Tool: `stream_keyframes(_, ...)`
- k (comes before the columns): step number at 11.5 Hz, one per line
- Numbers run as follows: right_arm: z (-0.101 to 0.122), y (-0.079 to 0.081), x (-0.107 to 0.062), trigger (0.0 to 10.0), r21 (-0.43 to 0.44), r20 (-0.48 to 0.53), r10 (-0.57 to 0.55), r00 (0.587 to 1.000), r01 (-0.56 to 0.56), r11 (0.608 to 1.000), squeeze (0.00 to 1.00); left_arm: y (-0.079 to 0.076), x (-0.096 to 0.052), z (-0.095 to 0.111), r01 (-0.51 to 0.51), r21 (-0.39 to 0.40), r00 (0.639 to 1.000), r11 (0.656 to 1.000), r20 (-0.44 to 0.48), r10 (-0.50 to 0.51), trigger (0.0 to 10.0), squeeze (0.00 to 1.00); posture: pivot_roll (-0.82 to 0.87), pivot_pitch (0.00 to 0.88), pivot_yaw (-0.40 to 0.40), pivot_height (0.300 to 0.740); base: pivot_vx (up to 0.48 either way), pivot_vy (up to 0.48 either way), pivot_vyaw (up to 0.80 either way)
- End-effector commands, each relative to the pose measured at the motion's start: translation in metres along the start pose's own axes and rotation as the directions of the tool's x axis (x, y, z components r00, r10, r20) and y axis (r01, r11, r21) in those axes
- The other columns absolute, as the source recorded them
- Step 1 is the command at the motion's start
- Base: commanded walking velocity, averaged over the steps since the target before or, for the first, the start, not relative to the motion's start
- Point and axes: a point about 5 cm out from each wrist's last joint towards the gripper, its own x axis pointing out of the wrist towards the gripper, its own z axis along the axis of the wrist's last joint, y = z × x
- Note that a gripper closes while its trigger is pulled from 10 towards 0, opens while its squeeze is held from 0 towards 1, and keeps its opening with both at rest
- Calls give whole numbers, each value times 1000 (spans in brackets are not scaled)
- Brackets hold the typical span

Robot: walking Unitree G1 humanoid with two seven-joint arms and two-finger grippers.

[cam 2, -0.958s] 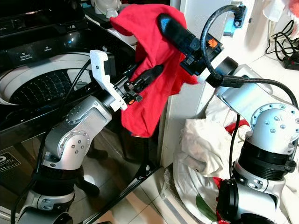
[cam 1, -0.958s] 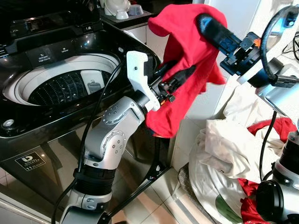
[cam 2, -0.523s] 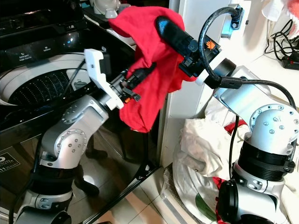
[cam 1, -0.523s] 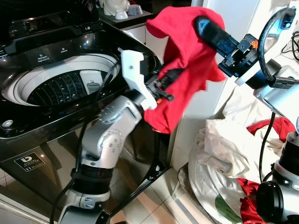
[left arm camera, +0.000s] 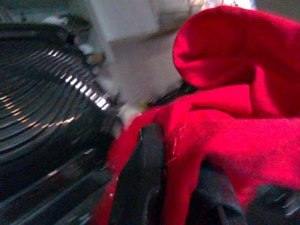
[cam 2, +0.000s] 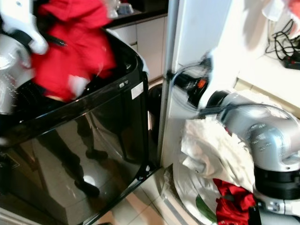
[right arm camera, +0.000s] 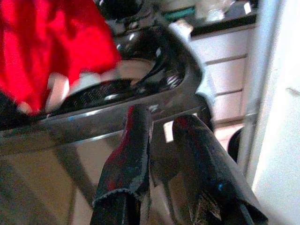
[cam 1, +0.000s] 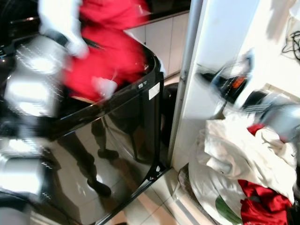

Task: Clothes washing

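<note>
The crumpled red cloth garment (cam 2: 70, 51), soft, light and floppy, best pinched at a bunched fold, hung over the glossy black top-loading washing machine (cam 2: 93, 136) at ten o'clock, clamped in the left gripper (left arm camera: 173, 187), while the right gripper (right arm camera: 161, 140) at three o'clock held nothing, fingers slightly apart.

Bright daylight, heavy motion blur, perhaps glare.
</note>
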Motion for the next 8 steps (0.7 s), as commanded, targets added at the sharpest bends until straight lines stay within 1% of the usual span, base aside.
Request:
stream_keyframes(1, -1, 11, 0, 10000, -54, -6, 35, 999, -35, 998, 0, 17, 6, -6, -40, 131, 995, 991, -81, 51, 0, 0, -33, 0, 38, 740, 0, 0, 0)
stream_keyframes(2, -3, 15, 2, 10000, -64, -8, 49, 999, -50, 997, 0, 22, 9, -17, -34, 180, 987, 983, -148, 62, 10000, 0, -34, 0, 42, 740, 0, 0, 0)
stream_keyframes(3, -4, 18, 3, 10000, -80, -10, 62, 998, -63, 995, 0, 21, 10, -26, 2, 209, 982, 978, -187, 38, 10000, 0, -41, 0, 49, 740, 0, 0, 0)
stream_keyframes(4, -9, 28, 4, 10000, -120, -33, 113, 993, -116, 986, 0, 10, 10, -45, 99, 181, 963, 979, -266, -49, 10000, 1000, -45, 0, 50, 740, 0, 0, 0)
stream_keyframes(5, -16, 36, 2, 10000, -150, -73, 162, 984, -171, 974, 0, 3, 7, -63, 210, 190, 913, 959, -390, -122, 10000, 1000, -49, 0, 53, 740, 0, 0, 0)
stream_keyframes(6, -20, 43, -1, 10000, -160, -90, 210, 973, -223, 962, 0, 1, 5, -74, 266, 192, 875, 945, -459, -153, 10000, 1000, -49, 0, 54, 740, 0, 0, 0)
stream_keyframes(7, -22, 47, -2, 10000, -165, -98, 240, 966, -253, 953, 0, 1, 4, -78, 283, 191, 858, 940, -489, -159, 10000, 1000, -49, 0, 54, 740, 0, 0, 0)
stream_keyframes(8, -23, 48, -2, 10000, -173, -105, 246, 964, -261, 950, 0, 2, 3, -81, 299, 196, 845, 934, -509, -164, 10000, 1000, -47, 0, 53, 740, 0, 0, 0)
